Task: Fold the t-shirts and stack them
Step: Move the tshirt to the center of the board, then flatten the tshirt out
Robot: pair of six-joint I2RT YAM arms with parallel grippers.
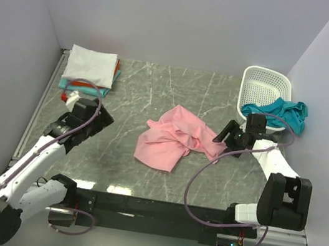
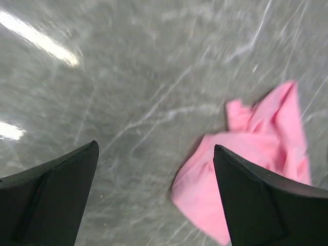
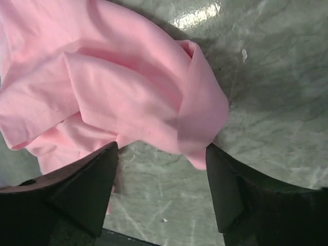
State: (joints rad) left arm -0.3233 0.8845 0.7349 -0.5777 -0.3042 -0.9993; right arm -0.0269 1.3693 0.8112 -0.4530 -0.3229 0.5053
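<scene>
Pink tee [image 1: 171, 138] lies crumpled mid-worktop, unfolded, sleeves and hem bunched over each other.

R pincer [image 1: 222, 136] sits low at the tee's R edge. In the wrist view its fingers stand well apart [image 3: 161, 148] with nothing clamped. A folded lobe of pink cloth [image 3: 128, 87] droops toward the gap close by one fingertip, rest of the tee spreads beyond.

L pincer [image 1: 99, 115] hovers near the L side, over bare grey marbled worktop [image 1: 157, 90]. It is spread fully wide [image 2: 155, 148] and empty. Pink tee [image 2: 246, 154] lies ahead, past the R-hand finger; there is no contact.

White tee [image 1: 91, 65] is folded flat, top of a stack in far L corner. Orange-red tee [image 1: 118, 65] shows as a sliver under it.

Teal tee [image 1: 283, 111] hangs bunched over the near rim of the white lattice basket [image 1: 269, 84], far R corner, behind the R arm.
</scene>
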